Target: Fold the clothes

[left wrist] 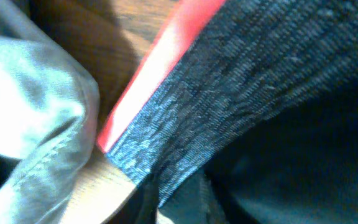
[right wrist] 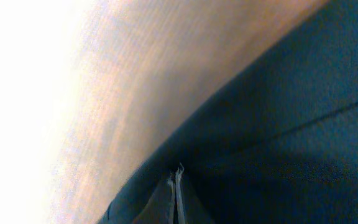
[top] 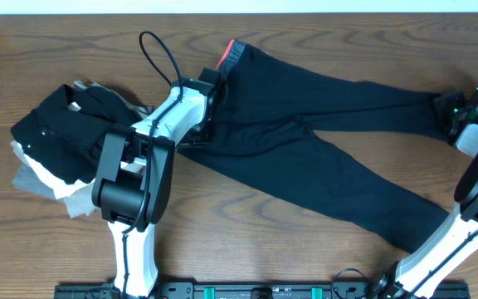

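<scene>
The dark leggings (top: 305,124) lie spread flat on the wooden table, the coral-red waistband (top: 231,55) at the back left and both legs running right. My left gripper (top: 208,95) sits at the waistband's near end. In the left wrist view the red edge (left wrist: 160,68) and grey band (left wrist: 197,112) fill the frame, and the fingers (left wrist: 179,205) are slightly open at the grey band. My right gripper (top: 451,112) is at the cuff of the far leg. In the right wrist view its fingertips (right wrist: 176,186) are pressed together on the dark fabric (right wrist: 291,137).
A heap of black, white and grey garments (top: 65,141) lies at the left, close to the left arm; its grey cloth (left wrist: 36,106) shows beside the waistband. The near leg ends at the front right (top: 413,237), close to the right arm's base.
</scene>
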